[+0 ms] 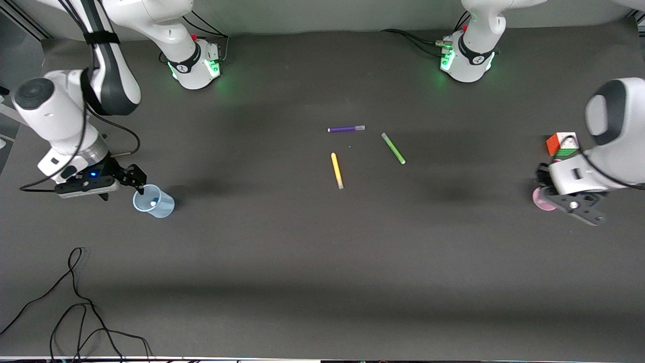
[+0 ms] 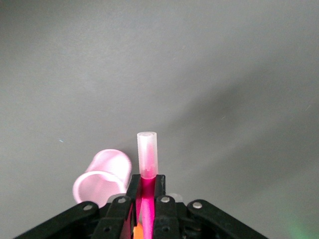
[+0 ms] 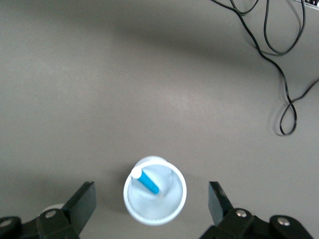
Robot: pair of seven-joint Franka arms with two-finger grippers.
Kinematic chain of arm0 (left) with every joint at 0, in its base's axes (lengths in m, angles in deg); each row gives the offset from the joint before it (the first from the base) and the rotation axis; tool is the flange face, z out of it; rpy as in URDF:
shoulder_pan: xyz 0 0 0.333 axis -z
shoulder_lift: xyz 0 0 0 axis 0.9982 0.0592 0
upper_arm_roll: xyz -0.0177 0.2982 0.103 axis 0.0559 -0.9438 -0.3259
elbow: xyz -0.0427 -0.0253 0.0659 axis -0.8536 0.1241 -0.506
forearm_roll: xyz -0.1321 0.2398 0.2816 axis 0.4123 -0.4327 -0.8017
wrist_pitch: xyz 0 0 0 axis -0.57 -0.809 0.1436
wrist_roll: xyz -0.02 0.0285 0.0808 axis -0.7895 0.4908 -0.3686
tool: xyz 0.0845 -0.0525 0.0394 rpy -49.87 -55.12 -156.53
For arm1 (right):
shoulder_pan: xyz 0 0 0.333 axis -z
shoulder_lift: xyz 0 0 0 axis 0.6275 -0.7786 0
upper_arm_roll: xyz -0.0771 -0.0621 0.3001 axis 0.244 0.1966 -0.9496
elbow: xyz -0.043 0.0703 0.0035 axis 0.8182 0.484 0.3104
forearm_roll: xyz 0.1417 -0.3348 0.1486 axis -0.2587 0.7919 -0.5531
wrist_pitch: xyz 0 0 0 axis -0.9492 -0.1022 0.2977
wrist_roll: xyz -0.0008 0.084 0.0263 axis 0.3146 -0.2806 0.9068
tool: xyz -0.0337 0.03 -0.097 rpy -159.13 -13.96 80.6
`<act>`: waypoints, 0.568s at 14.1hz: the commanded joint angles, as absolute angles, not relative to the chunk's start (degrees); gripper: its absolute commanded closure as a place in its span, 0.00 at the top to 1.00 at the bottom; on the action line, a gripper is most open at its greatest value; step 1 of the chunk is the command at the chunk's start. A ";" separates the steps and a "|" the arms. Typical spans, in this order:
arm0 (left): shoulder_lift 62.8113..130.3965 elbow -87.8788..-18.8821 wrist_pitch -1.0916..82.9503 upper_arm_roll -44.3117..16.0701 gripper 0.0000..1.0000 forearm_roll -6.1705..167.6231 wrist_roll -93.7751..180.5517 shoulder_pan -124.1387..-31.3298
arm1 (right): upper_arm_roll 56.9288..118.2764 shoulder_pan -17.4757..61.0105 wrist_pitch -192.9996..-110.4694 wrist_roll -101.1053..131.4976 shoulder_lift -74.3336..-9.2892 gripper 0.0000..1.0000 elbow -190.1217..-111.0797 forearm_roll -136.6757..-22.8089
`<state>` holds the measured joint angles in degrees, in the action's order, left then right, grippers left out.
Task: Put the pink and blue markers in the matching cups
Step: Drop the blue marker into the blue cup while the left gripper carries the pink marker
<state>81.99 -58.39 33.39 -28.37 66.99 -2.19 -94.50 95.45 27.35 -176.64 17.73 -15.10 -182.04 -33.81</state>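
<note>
While the dark grey table [image 1: 282, 262] carries loose black cables [image 1: 75, 312] at its camera-side edge, I see my right gripper [image 3: 152, 199] spread wide over the blue cup [image 3: 155, 189]. That wrist view shows the blue marker [image 3: 145, 180] leaning inside. My left gripper [image 2: 145, 186] clamps the pink marker [image 2: 147, 154], the pink cup [image 2: 102, 177] just beside its jaws.

Right tool [image 3: 152, 199] agape, left tool [image 2: 146, 186] clamped

You see a magenta-pink marker [image 2: 147, 186] with a pale cap, a light pink cup [image 2: 102, 178], a bright blue marker [image 3: 147, 181] in a pale blue cup [image 3: 155, 190], plus yellow [image 1: 336, 170], green [image 1: 393, 148] and purple [image 1: 346, 129] pens on the dark grey table [image 1: 322, 262].
</note>
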 commanded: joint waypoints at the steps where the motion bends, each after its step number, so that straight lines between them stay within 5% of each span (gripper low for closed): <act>1: 79.16 -64.66 38.54 -27.52 0.00 71.89 -17.94 -100.64 | 93.50 26.82 -163.34 17.90 -13.87 1.00 -173.61 -38.64; 8: 80.12 -69.68 40.04 -27.61 0.00 92.81 -56.27 -113.40 | 90.60 27.00 -141.60 16.23 -11.94 1.00 -159.69 -41.14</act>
<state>81.54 -67.33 38.86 -28.38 89.06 -48.27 -111.12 91.38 27.13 -145.31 17.17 -13.11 -162.04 -40.32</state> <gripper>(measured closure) 0.855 0.000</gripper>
